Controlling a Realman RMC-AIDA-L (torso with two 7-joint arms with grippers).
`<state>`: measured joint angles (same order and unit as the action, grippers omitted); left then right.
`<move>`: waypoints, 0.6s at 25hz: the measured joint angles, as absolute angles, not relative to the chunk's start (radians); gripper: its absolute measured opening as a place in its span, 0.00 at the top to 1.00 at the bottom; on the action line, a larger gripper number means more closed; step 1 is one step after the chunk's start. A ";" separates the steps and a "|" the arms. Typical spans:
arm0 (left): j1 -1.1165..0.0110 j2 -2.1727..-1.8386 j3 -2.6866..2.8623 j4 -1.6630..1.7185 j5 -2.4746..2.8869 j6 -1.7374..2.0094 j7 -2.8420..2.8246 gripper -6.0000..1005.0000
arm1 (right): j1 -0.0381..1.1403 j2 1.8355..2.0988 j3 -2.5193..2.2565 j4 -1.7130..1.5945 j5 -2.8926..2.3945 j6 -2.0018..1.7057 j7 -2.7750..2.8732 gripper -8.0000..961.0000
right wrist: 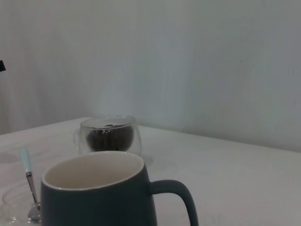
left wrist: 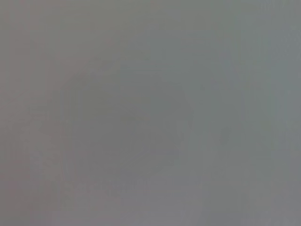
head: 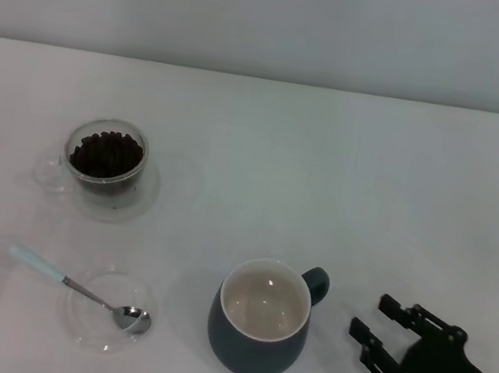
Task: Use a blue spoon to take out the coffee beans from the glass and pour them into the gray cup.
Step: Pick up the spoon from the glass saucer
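Observation:
The glass (head: 105, 164), clear with a side handle, stands at the left and holds the coffee beans (head: 106, 154). The blue spoon (head: 77, 288) lies nearer the front left, its pale handle pointing left and its metal bowl resting in a shallow clear dish (head: 89, 327). The gray cup (head: 258, 328) stands front centre, empty, with its handle towards the right. My right gripper (head: 378, 322) is open and empty, just right of the cup's handle. The right wrist view shows the cup (right wrist: 99, 200), the glass (right wrist: 109, 135) behind it and the spoon (right wrist: 29, 181). My left gripper is out of view.
The white table (head: 328, 181) runs back to a pale wall. The left wrist view shows only a plain grey surface. The clear dish also shows in the right wrist view (right wrist: 11, 207) beside the cup.

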<state>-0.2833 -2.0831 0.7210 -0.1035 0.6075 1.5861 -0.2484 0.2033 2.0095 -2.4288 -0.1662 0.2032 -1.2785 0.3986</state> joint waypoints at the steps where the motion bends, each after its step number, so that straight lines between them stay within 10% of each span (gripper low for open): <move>1: -0.283 -2.083 0.721 -0.104 0.607 1.586 -0.248 0.11 | 0.199 2.009 -2.429 -0.147 0.202 -1.304 0.404 0.46; 15: -0.273 -2.088 0.722 -0.135 0.622 1.599 -0.268 0.11 | 0.193 2.001 -2.369 -0.032 0.251 -1.522 0.410 0.46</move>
<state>-0.2726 -2.0878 0.7221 -0.1355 0.6219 1.5994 -0.2676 0.1931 2.0009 -2.3694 -0.0324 0.2512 -1.5218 0.4103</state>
